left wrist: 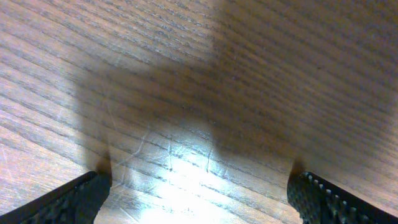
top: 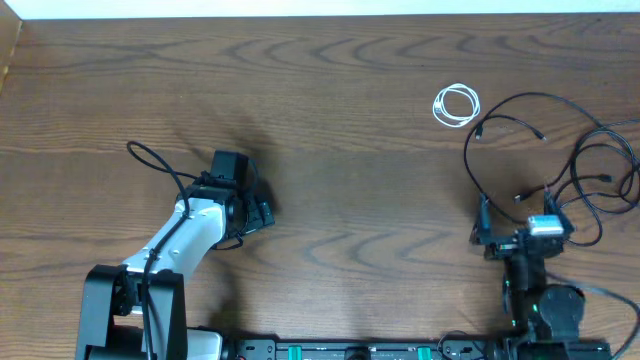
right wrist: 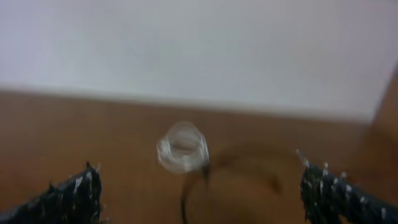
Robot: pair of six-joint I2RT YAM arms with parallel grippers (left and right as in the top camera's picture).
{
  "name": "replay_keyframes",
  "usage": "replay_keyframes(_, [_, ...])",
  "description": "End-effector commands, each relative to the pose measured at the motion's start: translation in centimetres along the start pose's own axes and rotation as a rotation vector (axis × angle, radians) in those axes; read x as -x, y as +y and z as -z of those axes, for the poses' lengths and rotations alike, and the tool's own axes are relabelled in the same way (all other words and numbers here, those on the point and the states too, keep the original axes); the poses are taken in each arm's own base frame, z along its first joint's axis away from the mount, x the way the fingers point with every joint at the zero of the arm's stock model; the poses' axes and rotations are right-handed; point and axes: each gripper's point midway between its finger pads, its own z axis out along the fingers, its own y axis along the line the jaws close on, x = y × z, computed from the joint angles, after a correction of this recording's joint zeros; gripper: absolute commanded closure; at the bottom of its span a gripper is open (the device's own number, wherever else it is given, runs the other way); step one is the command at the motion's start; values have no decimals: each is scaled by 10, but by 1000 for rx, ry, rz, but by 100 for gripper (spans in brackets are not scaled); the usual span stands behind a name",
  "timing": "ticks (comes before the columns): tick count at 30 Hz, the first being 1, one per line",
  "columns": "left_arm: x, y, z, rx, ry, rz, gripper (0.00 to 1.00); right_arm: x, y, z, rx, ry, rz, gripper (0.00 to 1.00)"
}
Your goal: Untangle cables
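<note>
The black cables [top: 590, 170] lie in a loose tangle at the table's right side, with one long loop [top: 497, 110] reaching left. A short white cable [top: 456, 105] sits coiled just beyond them. My right gripper [top: 520, 212] stands open at the near edge of the tangle, holding nothing. Its blurred wrist view shows the white coil [right wrist: 181, 147] ahead and a black cable [right wrist: 205, 175] between the wide-set fingertips [right wrist: 74, 193]. My left gripper [top: 262, 210] is open over bare wood at the left, far from the cables; its fingers [left wrist: 68, 202] are wide apart.
The wooden table [top: 330, 90] runs to a pale back edge [top: 320, 8]. A thick black arm cable [top: 150, 160] arcs behind the left arm. The arm bases and a rail [top: 340, 350] line the front edge.
</note>
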Motion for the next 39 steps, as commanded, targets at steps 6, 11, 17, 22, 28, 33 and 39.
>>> replay_keyframes(6, [-19,21,-17,99,60,-25,2,-16,-12,1,-56,65,21,1])
replay_keyframes(11, [-19,21,-17,99,60,-25,2,-16,-12,1,-56,66,21,1])
replay_keyframes(17, [-19,21,-17,99,60,-25,2,-16,-12,1,-56,66,21,1])
replay_keyframes(22, [-19,21,-16,100,62,-27,2,-16,-12,1,-56,67,21,1])
replay_keyframes(28, [-20,21,-16,100,64,-44,2,-17,-12,1,-56,68,21,1])
replay_keyframes(33, [-20,21,-16,100,65,-44,2,-17,-12,1,-56,67,21,1])
replay_keyframes(39, [-20,21,-16,100,65,-44,2,-17,-12,1,-56,67,21,1])
